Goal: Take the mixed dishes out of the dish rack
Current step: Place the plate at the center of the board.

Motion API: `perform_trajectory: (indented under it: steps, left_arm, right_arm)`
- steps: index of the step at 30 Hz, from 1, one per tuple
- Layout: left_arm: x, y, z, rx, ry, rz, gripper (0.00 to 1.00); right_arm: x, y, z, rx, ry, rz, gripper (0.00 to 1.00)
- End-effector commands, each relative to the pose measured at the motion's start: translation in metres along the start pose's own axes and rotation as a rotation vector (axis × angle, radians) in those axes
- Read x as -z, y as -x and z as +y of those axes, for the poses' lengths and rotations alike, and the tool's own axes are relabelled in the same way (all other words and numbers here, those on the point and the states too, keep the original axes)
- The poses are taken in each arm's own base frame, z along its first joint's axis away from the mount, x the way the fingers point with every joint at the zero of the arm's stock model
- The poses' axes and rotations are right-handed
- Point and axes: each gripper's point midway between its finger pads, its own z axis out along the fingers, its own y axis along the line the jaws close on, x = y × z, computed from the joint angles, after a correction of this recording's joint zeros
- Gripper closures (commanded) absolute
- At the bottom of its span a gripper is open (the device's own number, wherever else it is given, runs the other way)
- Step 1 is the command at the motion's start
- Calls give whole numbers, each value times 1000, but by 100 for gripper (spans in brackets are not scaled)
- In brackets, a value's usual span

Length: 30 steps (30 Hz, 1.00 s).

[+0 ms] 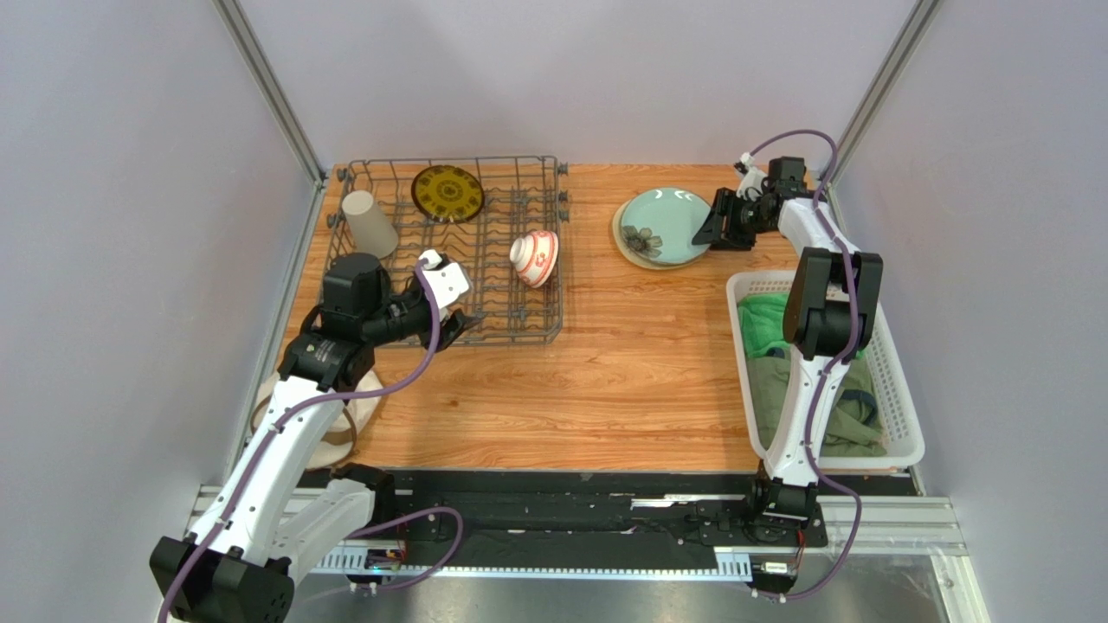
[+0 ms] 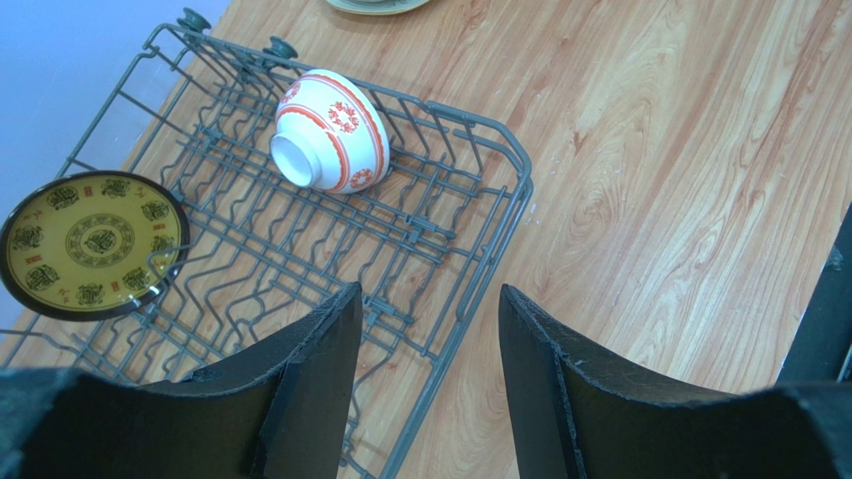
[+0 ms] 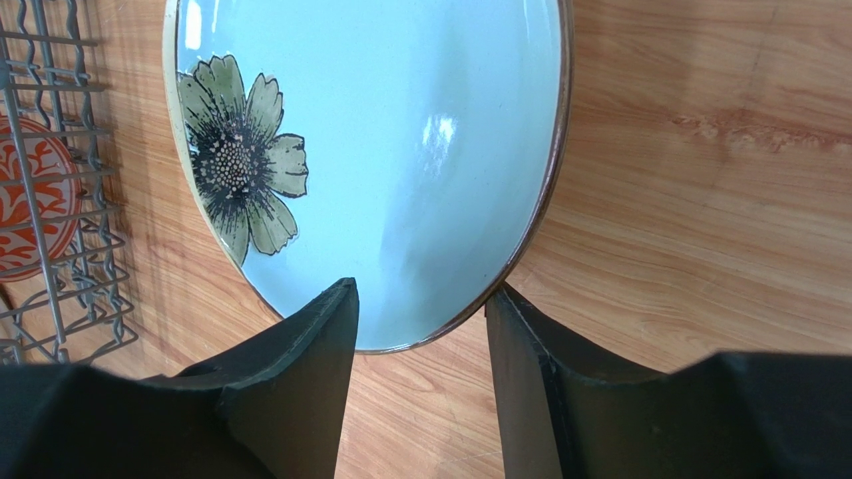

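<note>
The grey wire dish rack [image 1: 488, 305] stands at the back left. In it a yellow-and-dark patterned plate [image 1: 449, 192] stands on edge, a beige cup [image 1: 369, 223] sits upside down, and a red-and-white bowl [image 1: 535, 257] lies on its side. My left gripper [image 1: 451, 325] hangs open over the rack's near right corner [image 2: 500, 160], empty. The bowl [image 2: 330, 130] and patterned plate [image 2: 92, 244] lie beyond it. A pale green flowered plate [image 1: 666, 223] lies on top of a beige one on the table. My right gripper [image 1: 710, 231] is open, with that plate's near rim [image 3: 400, 200] between its fingertips.
A white slotted basket [image 1: 897, 377] with green cloths [image 1: 780, 325] fills the right side, beside the right arm. A pale fabric item [image 1: 364, 405] lies on the table partly under the left arm. Grey walls close in the left, right and back.
</note>
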Motion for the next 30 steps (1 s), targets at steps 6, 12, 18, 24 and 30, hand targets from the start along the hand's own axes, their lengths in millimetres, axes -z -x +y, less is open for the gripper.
perform_trajectory:
  steps: [6, 12, 18, 24, 30]
  left_arm:
    - [-1, 5, 3, -44, 7, -19, 39]
    - [-5, 2, 12, -57, 33, 0, 39]
    - [-13, -2, 37, -77, 103, 37, 39]
    - [-29, -5, 66, -117, 137, 87, 38]
    - [-45, -1, 97, -158, 173, 121, 38]
  right_arm:
    - [29, 41, 39, 125, 20, -105, 48]
    - [29, 39, 41, 173, 3, -97, 48]
    - [36, 38, 43, 199, -18, -100, 48]
    - [47, 34, 45, 239, -60, -126, 46]
    - [51, 27, 45, 261, -78, -115, 46]
